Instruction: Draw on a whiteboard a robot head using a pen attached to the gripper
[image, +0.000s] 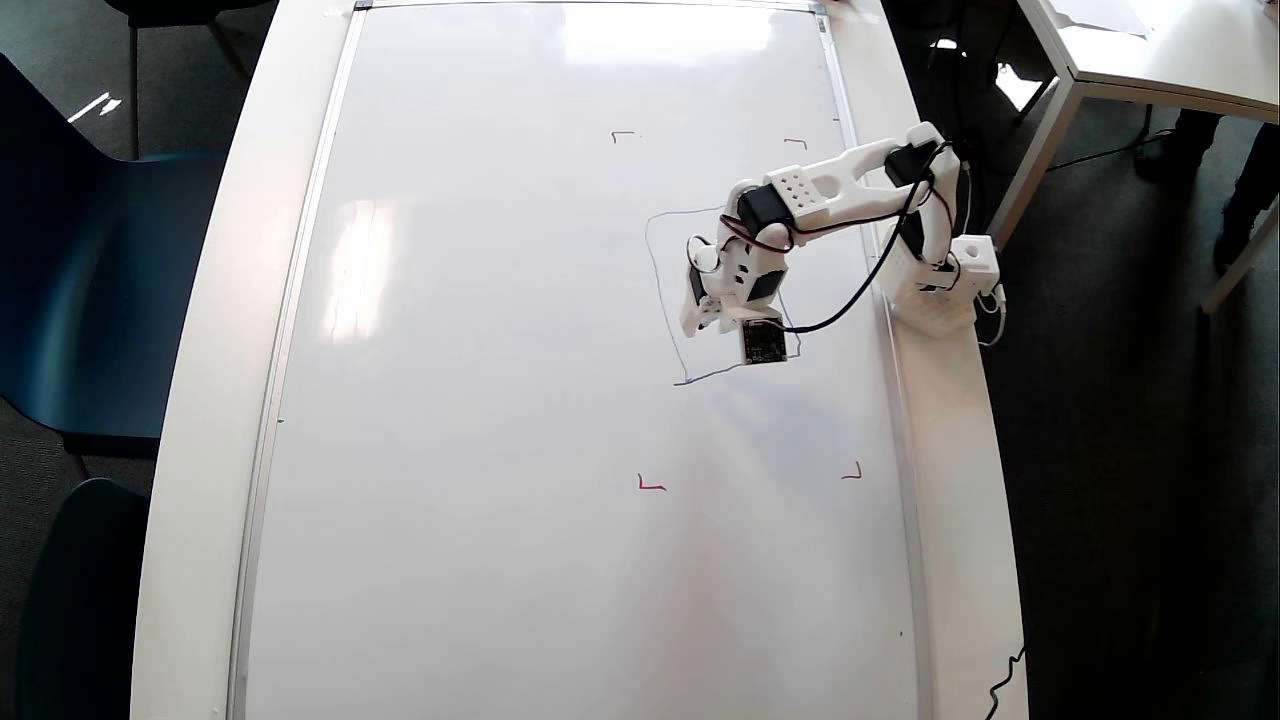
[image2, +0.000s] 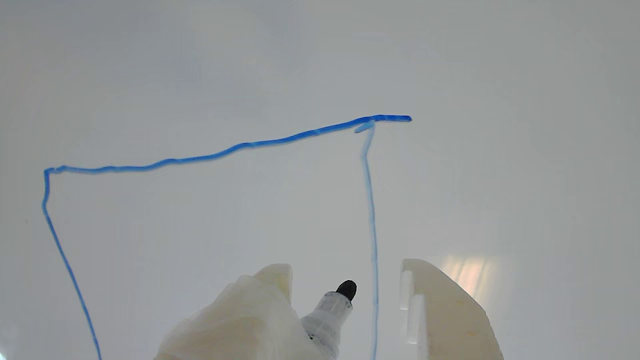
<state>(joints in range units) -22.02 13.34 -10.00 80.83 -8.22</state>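
The end effector (image2: 345, 280) sits at the bottom centre of the wrist view with its two white fingers spread; the pen (image2: 332, 312) is fixed against the left finger rather than pinched between both, its dark tip pointing up the frame. Whether the tip touches the surface cannot be told.

Just right of the tip runs a pale vertical blue stroke of the robot head (image2: 200, 158), which so far is only an outline: a top line across the middle of the frame, a left side falling to the lower left, no inner features visible. In the overhead view the outline lies right of centre on the whiteboard (image: 480, 400), partly under the arm, within four red corner marks (image: 650, 485).

Risks, as I judge them: uneven pen pressure would give faint or broken lines, as the pale stroke suggests; the arm's dangling black cable (image: 850, 300) could drag across and smear fresh ink; an inner feature started too near the vertical stroke would merge with it.
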